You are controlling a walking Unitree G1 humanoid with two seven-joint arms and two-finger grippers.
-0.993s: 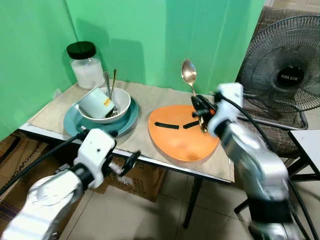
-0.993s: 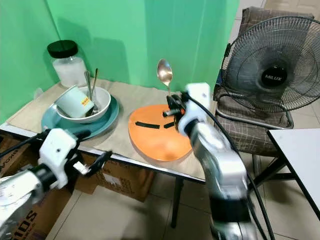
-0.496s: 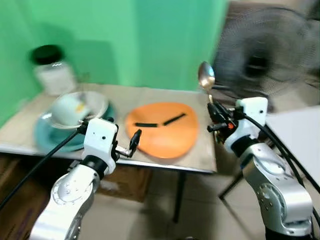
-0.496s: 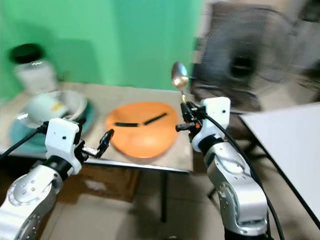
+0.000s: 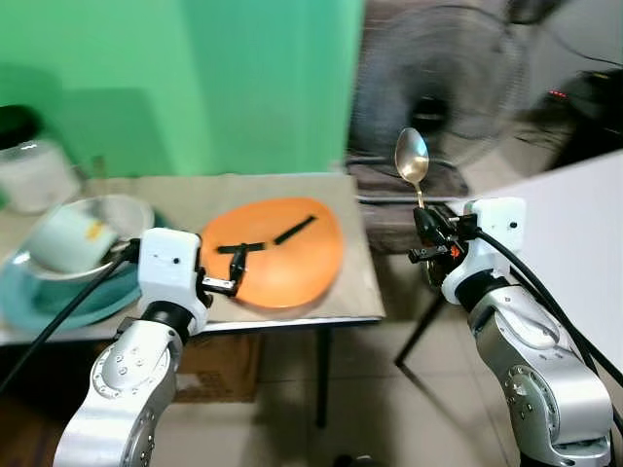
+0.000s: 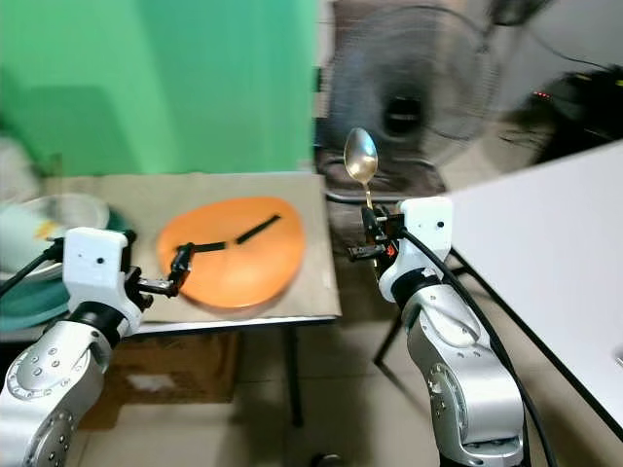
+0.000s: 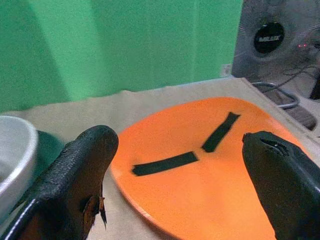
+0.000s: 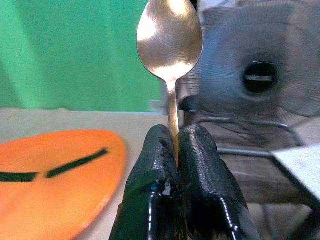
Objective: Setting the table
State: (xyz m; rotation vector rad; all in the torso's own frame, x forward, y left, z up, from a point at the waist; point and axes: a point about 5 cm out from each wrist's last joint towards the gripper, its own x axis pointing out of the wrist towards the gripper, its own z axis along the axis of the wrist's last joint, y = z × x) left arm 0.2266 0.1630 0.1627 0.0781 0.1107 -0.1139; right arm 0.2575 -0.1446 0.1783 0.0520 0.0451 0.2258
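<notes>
Swung off the table, right claw pinches upright spoon; left claw probably spread.

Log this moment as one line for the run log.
right gripper: shut on spoon, upright, beside table | left gripper: open, before orange plate | fan behind

A shiny metal spoon stands upright, bowl up. Its handle is pinched in the right gripper, off the table's edge.
</notes>
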